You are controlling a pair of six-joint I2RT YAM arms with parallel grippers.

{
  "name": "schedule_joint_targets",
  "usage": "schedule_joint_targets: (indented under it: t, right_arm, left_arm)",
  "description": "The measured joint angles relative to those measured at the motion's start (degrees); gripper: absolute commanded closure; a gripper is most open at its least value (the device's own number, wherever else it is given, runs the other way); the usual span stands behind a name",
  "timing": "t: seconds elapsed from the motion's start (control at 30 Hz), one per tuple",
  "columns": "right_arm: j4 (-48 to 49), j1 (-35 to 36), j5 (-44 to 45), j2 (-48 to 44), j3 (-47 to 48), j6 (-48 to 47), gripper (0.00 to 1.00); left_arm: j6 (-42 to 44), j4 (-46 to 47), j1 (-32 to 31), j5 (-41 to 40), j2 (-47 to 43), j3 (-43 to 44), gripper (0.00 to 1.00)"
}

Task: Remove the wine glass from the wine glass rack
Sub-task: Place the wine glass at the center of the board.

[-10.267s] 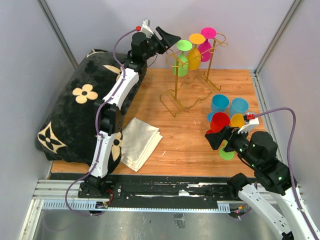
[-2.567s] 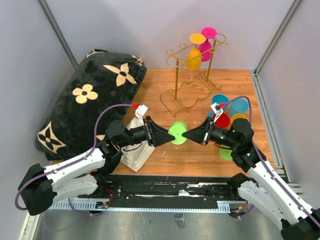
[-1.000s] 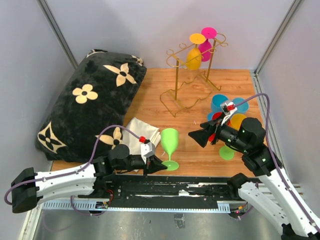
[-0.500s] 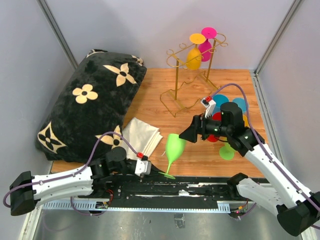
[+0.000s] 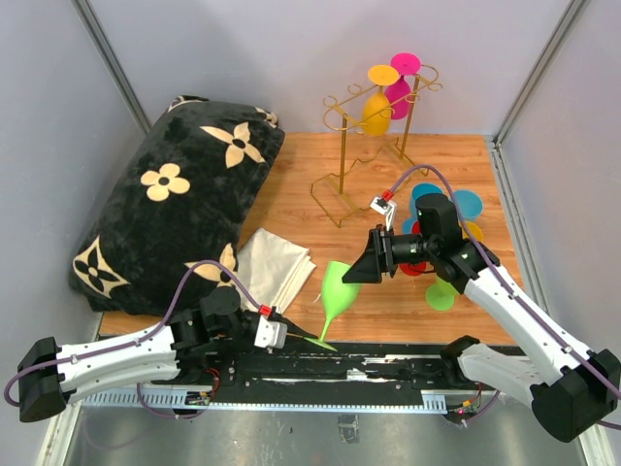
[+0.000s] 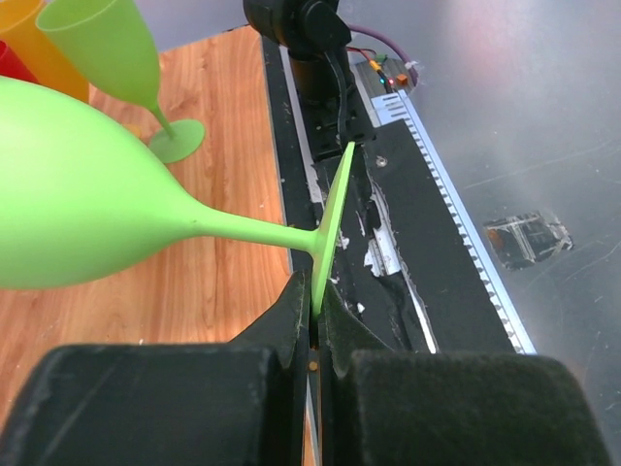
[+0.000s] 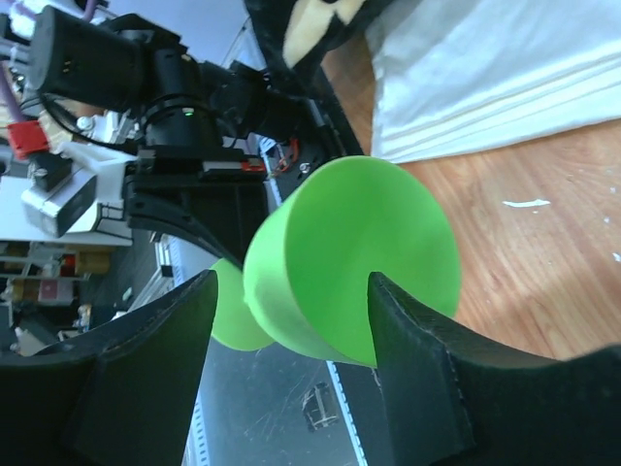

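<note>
The lime-green plastic wine glass tilts at lower centre of the top view, well apart from the thin gold wire rack standing at upper centre. The left claw pinches its foot; the right claw, spread, flanks its bowl.

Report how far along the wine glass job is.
Done: the green wine glass is off the wine glass rack. In hand: the left gripper pinches its foot, holding it tilted, while the open right gripper straddles its bowl. Left: setting it down; a yellow glass and a pink glass hang on the rack.
</note>
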Motion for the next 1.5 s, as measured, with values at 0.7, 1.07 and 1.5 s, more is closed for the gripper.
schedule_joint_targets:
  t: [0.7,1.07,1.5]
  right_arm:
    - [1.5,-0.1,-10.4,1.2,0.3,-0.4,0.81]
    - [0.2,-0.1,-11.7,0.6,0.3,-2.7,0.99]
    - [-2.0,-0.1,-8.9,-3.1,0.3,-3.7,0.99]
  left_arm:
    - [3.0,-3.5,-0.4,-0.7,0.1,0.1,0.99]
    - [3.0,-3.9,-0.8,-4.0,0.8,0.1,0.98]
    - [-0.6,-5.0,-0.6,-9.4,1.1,0.5,0.58]
